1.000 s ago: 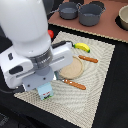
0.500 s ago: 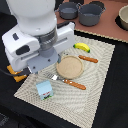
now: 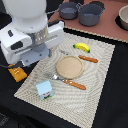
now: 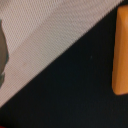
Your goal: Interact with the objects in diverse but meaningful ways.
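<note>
The golden-orange bread loaf [image 3: 18,74] lies on the black table just off the placemat's edge at the exterior view's left; in the wrist view it [image 4: 121,50] shows close by at one edge. The white arm's hand [image 3: 27,50] hangs right above and beside the loaf; its fingers are hidden under the arm's body. The white-and-light-blue cube carton [image 3: 44,89] stands on the placemat's near part. The yellow banana [image 3: 81,47] lies at the mat's far side. The red fruit is out of view.
A woven placemat [image 3: 95,75] holds a round tan plate [image 3: 69,66], a wooden-handled fork [image 3: 67,81] and a knife [image 3: 87,58]. Two grey pots [image 3: 69,10] [image 3: 91,14] and a bowl [image 3: 123,17] stand at the back.
The arm has moved toward the exterior view's far side, away from the cube carton, which now stands uncovered. The hand is now over the bread loaf.
</note>
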